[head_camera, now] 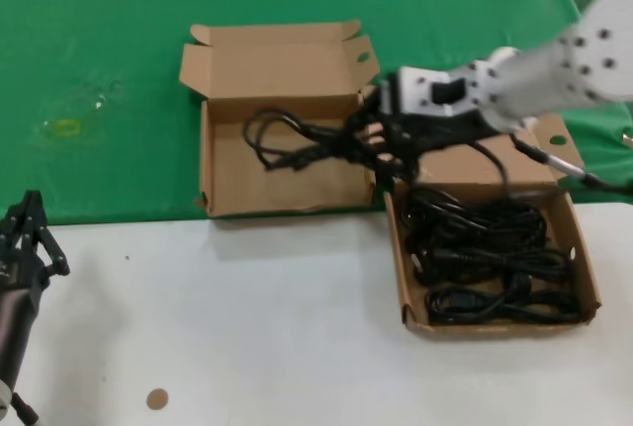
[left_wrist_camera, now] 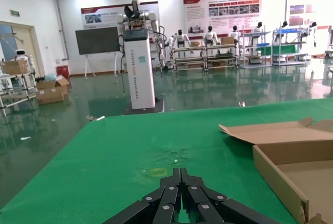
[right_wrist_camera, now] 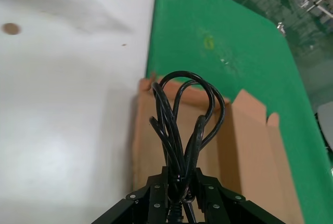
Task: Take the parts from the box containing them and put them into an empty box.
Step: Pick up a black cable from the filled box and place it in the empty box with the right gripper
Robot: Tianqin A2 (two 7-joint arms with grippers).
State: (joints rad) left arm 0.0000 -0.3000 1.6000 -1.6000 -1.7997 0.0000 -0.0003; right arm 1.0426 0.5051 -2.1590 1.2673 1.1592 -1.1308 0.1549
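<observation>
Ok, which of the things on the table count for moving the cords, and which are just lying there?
Job:
- power cord held by the right gripper, over the empty box
- remaining cords in the box containing them

Lying about:
- small round brown disc on the white table
- yellowish stain on the green cloth
- left gripper, parked at the table's near left

Bright, even overhead light throughout, with soft shadows. Motion blur on the right arm (head_camera: 554, 75) at upper right of the head view. Ceiling-lamp glare on the hall floor (left_wrist_camera: 62, 115).
</observation>
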